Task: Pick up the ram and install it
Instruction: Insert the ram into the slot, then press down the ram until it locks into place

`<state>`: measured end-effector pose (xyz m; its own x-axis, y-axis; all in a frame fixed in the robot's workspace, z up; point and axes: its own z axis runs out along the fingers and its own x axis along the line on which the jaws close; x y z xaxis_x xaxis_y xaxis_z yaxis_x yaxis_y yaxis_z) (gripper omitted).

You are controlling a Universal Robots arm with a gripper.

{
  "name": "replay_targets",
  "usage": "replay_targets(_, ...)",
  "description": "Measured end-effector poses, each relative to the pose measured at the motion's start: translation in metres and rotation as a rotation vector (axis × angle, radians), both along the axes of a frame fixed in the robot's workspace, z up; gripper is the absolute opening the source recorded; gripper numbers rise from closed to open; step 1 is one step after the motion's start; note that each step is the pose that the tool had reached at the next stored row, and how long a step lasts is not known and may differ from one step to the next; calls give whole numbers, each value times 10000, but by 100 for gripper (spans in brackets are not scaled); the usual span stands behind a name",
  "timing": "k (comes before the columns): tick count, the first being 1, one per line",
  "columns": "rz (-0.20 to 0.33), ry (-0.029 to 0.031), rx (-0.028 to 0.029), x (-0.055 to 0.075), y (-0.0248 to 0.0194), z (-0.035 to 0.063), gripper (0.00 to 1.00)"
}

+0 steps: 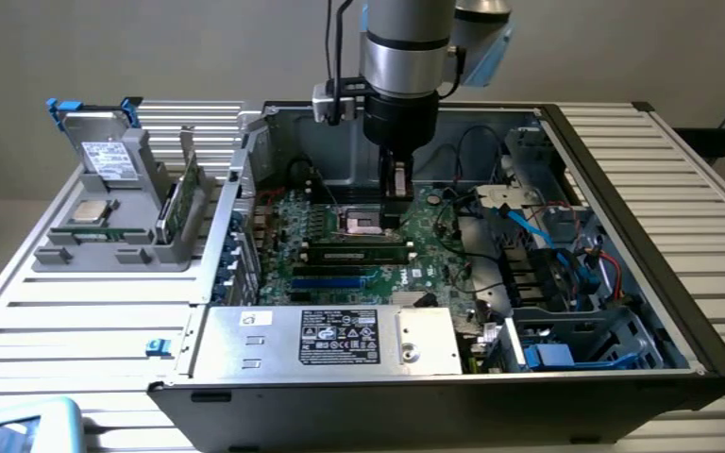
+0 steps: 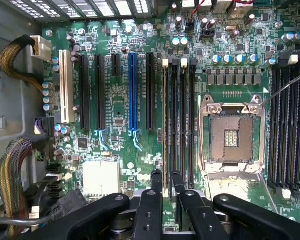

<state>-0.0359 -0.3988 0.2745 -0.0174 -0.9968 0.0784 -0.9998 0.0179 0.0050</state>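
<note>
The ram (image 1: 358, 250) is a long green stick with dark chips, standing in a memory slot on the motherboard (image 1: 445, 236) inside the open computer case. In the wrist view the ram (image 2: 165, 125) shows edge-on as a thin pale-green line in the slot nearest the expansion slots. My gripper (image 1: 396, 193) hangs above the board near the empty processor socket (image 1: 369, 223). In the wrist view my gripper (image 2: 166, 182) straddles one end of the stick from above. Its black fingers (image 2: 156, 182) are a narrow gap apart, with nothing clamped between them.
A grey fixture (image 1: 73, 255) at the exterior view's left holds a silver processor chip (image 1: 87, 209), a taller green card (image 1: 181, 203) and a drive in a blue bracket (image 1: 105, 151). The power supply (image 1: 325, 335), cables (image 1: 527, 226) and case walls (image 1: 615, 179) hem in the board.
</note>
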Motion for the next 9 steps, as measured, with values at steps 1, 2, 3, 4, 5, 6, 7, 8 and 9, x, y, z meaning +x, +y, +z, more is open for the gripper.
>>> replay_targets(1, 0, 0, 1, 0, 0, 0, 22)
replay_targets(2, 0, 0, 0, 0, 0, 0, 22)
replay_targets(3, 1, 0, 0, 0, 0, 0, 22)
replay_targets(4, 1, 0, -1, 0, 0, 0, 22)
replay_targets(5, 1, 1, -1, 0, 0, 0, 22)
replay_targets(6, 0, 1, -1, 0, 0, 0, 22)
replay_targets(7, 1, 0, -1, 0, 0, 0, 22)
replay_targets(8, 1, 0, -1, 0, 0, 0, 22)
replay_targets(9, 0, 1, -1, 0, 0, 0, 22)
